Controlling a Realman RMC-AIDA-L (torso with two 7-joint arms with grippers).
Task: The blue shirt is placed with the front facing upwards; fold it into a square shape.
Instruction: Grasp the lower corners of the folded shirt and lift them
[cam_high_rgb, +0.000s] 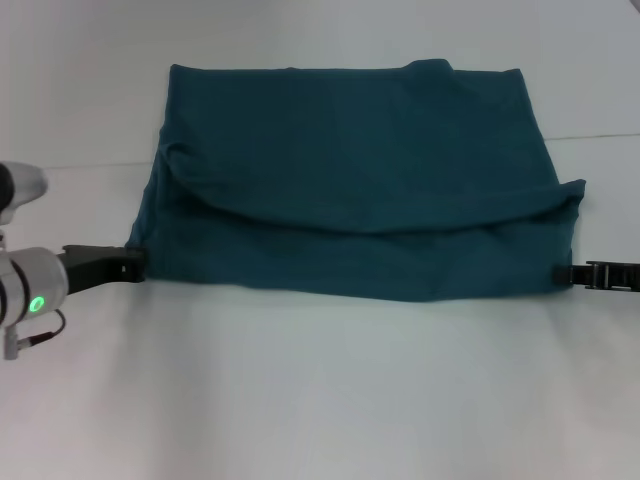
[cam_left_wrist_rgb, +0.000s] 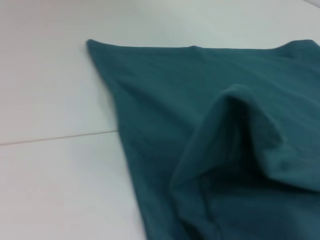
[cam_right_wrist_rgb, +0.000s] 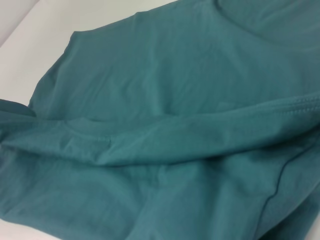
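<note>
- teal-blue cotton, soft and limp: the blue shirt lies spread across the middle of the white table, already doubled over on itself, with a curved folded edge running across its width and no lettering showing.
- left gripper sits at the shirt's near left corner, its dark tip touching the cloth edge; right gripper sits at the near right corner, just at the hem.
- both grippers are closed and have hold of cloth, as the head view shows, though neither wrist view shows its own fingers.
- the left wrist view shows a loose flap of the shirt puffed up off the layer beneath, so the folds are not lying flat.
- the right wrist view shows a stitched hem crossing wrinkled layers.
- judged handling: light, floppy, no stiffness at all; it will sag between two holds and drag on the table, and layers may slide apart.
- best taken at the two near corners together, pinching through all layers close to the edge, lifting evenly so the fold lands square.
- risk: catching only the top layer, or uneven pull skewing the edge.
</note>
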